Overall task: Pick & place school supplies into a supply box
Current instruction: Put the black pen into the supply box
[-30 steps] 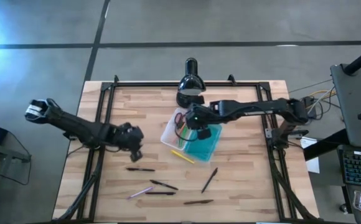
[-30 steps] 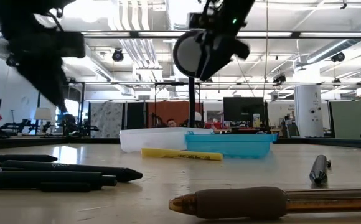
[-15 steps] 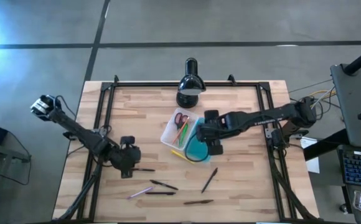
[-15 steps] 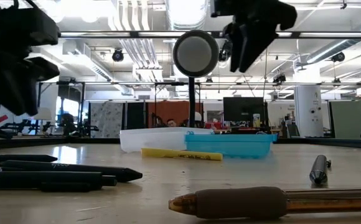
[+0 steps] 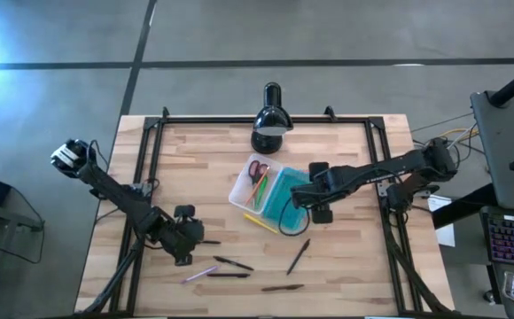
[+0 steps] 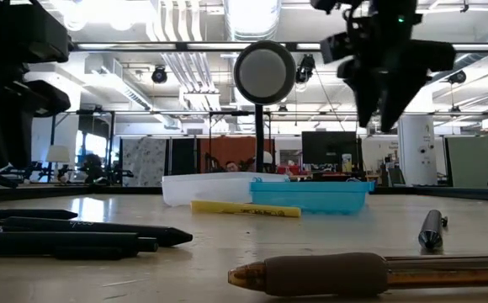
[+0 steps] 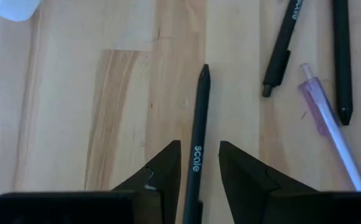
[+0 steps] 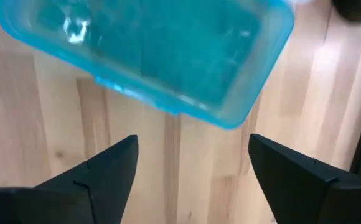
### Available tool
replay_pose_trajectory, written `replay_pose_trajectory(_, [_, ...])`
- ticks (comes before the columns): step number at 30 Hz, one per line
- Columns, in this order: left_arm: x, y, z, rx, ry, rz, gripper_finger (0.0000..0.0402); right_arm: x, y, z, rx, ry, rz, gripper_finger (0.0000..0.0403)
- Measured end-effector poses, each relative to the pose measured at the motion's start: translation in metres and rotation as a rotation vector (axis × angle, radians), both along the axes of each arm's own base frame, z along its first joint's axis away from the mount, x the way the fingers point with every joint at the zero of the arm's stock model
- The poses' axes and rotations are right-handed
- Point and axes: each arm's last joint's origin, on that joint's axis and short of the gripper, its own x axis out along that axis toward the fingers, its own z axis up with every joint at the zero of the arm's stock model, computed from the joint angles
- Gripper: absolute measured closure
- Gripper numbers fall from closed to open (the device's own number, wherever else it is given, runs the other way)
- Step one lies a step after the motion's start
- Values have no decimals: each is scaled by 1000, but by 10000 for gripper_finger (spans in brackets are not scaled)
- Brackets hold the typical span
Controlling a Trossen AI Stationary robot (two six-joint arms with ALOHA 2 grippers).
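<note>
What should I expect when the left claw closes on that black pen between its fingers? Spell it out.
The black pen looks thin, straight and rigid, so it probably won't flex. Lying flat on the smooth wooden table, its round barrel may roll if nudged. The left claw straddles it near one end, so it may tilt when lifted.

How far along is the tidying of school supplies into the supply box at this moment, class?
Done: red-handled scissors and a couple of pens lie in the clear tray; the turquoise lid is open. In hand: the left gripper straddles a black pen with open fingers, not yet closed; the right gripper is open and empty beside the lid. Left: the yellow pen and the loose pens nearer the table's front.
</note>
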Motion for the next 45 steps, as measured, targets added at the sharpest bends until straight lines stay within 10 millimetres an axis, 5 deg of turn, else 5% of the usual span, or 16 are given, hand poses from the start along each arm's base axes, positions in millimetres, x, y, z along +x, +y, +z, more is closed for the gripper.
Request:
replay_pose_trajectory(12, [10, -9, -23, 1, 53, -7, 250, -33, -5, -12, 0, 23, -68, 108])
replay_pose_trajectory(19, [13, -12, -44, 62, 134, -18, 248, -41, -6, -19, -5, 47, -56, 113])
replay_pose_trajectory(23, [15, -12, -49, 69, 159, -18, 278, -43, -6, -23, -8, 59, -53, 121])
replay_pose_trajectory(29, [19, -8, -48, 46, 175, 12, 381, -48, -9, -19, -57, 13, -55, 140])
replay_pose_trajectory(32, [23, -1, -48, -9, 198, 85, 387, -52, -10, -14, -76, -23, -69, 151])
replay_pose_trajectory(39, [36, 32, -27, -250, 164, 351, 392, -72, -22, 2, -59, -220, -277, 175])
replay_pose_trajectory(45, [47, 83, 21, -495, -119, 592, 394, -83, -31, 11, -61, -377, -393, 179])
